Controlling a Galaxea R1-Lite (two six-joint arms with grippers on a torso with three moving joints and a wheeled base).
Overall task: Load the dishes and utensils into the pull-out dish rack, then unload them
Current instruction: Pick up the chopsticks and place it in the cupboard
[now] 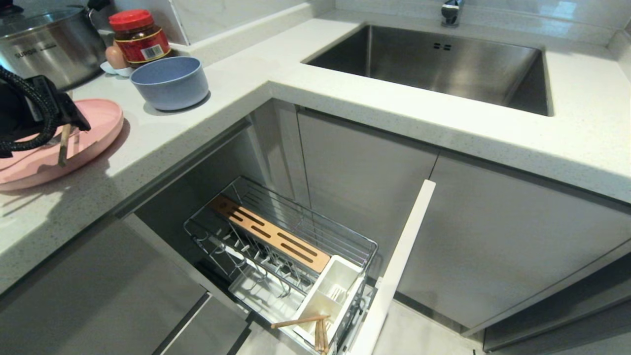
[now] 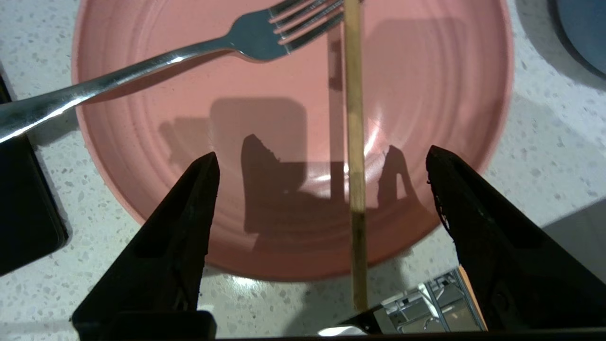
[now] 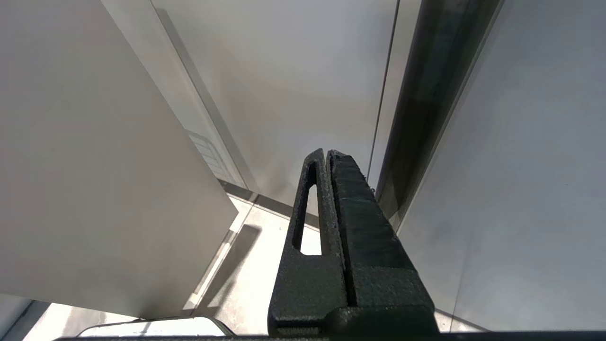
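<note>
The left pincer (image 2: 322, 161) hangs over the large flat round pink plate (image 2: 199, 142) on the pale speckled worktop (image 1: 162, 133), its black fingers (image 2: 189, 199) spread wide and gripping nothing. Between them lies one light wooden chopstick (image 2: 355, 142), off-centre towards one finger and clear of both, its long axis running straight away from the wrist, one end overhanging the plate's rim. That axis is what matters: the fingers straddle the stick crosswise, so closing would catch it across its width. The slim silver metal fork (image 2: 180, 54) lies angled across the plate's far side, tines close beside the stick. Down in the chrome wire pull-out dish rack (image 1: 276, 236), more wooden sticks (image 1: 315, 328) sit in the white plastic cup. The deep pale-blue bowl (image 1: 170, 81) stands on the worktop just beside the plate. The right pincer (image 3: 326, 156) is pressed shut, parked low by the cabinet fronts, so the left is plainly nearer.
</note>
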